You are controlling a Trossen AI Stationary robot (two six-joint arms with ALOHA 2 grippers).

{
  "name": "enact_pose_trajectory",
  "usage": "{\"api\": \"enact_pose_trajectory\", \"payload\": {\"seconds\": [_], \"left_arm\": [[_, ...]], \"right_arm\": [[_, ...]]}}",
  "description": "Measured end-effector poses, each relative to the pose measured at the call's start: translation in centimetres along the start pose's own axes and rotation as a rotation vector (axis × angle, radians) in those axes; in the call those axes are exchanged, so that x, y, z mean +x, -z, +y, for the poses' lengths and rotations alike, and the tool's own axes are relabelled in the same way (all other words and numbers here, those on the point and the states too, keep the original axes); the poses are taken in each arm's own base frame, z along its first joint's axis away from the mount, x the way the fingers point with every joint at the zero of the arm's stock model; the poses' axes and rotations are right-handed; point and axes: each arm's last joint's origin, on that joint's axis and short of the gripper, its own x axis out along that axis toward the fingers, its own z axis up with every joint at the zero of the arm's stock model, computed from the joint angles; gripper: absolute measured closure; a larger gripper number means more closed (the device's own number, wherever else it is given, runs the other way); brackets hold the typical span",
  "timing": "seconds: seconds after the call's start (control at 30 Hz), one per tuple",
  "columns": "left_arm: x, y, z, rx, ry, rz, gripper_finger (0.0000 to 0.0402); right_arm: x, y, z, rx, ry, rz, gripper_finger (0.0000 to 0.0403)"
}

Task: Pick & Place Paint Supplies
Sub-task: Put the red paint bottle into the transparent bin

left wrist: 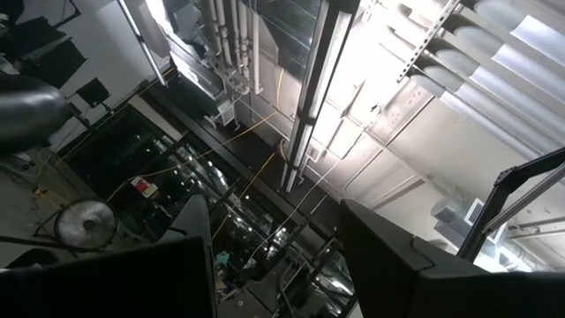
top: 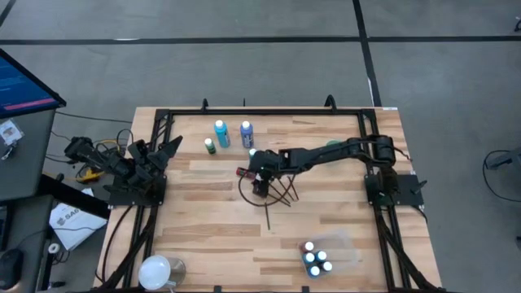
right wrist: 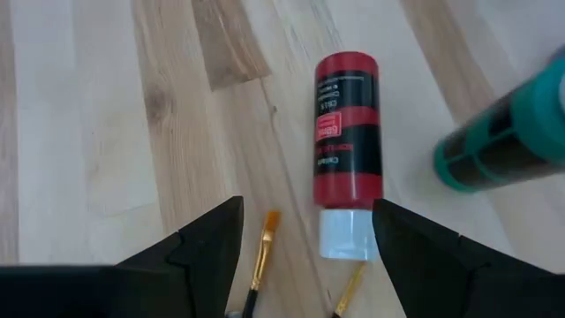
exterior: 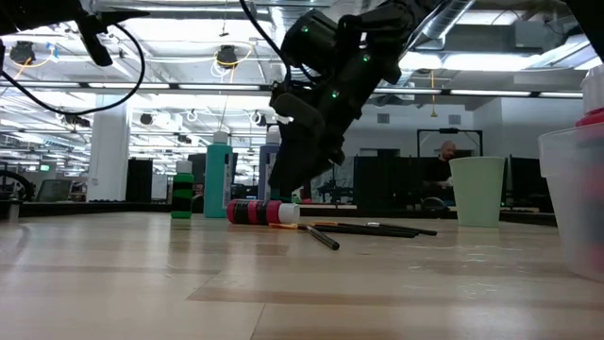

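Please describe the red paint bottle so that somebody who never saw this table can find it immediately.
Start at the right gripper, open over the middle of the wooden table. Just below it, beside the paintbrushes, is the red bottle. It alone lies on its side, white cap showing; the other bottles stand upright.

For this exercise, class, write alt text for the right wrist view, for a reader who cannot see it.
A red paint bottle with a white cap lies on its side on the pale wooden table, straight ahead of the right gripper, whose dark jaws stand open. Two orange-tipped paintbrushes lie between the jaws, and a green bottle stands blurred beside it.
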Motion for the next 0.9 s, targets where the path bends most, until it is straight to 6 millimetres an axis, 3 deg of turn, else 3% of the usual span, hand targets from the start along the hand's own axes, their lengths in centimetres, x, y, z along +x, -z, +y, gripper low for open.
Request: {"api": "enact_pose_trajectory", "payload": {"seconds": [0.17,0.47,0.67,0.77,0.9], "left_arm": [[0.0,0.0,0.0,0.0,0.0,0.0,0.027],[0.0,0.1,0.0,0.005,0.0,0.005,0.027],[0.1,0.3,0.0,0.014,-0.002,0.015,0.027],[0.1,0.4,0.0,0.019,-0.003,0.02,0.027],[0.1,0.4,0.0,0.017,-0.002,0.019,0.027]], "right_arm": [[0.2,-0.1,-0.8,-0.021,0.013,0.004,0.0158],[3.1,1.2,-2.2,0.0,0.024,0.062,0.0158],[3.1,1.1,-2.2,-0.004,0.017,0.056,0.016],[3.1,1.2,-2.2,-0.005,0.015,0.062,0.0176],[3.1,1.3,-2.3,-0.005,0.017,0.076,0.0228]]}}
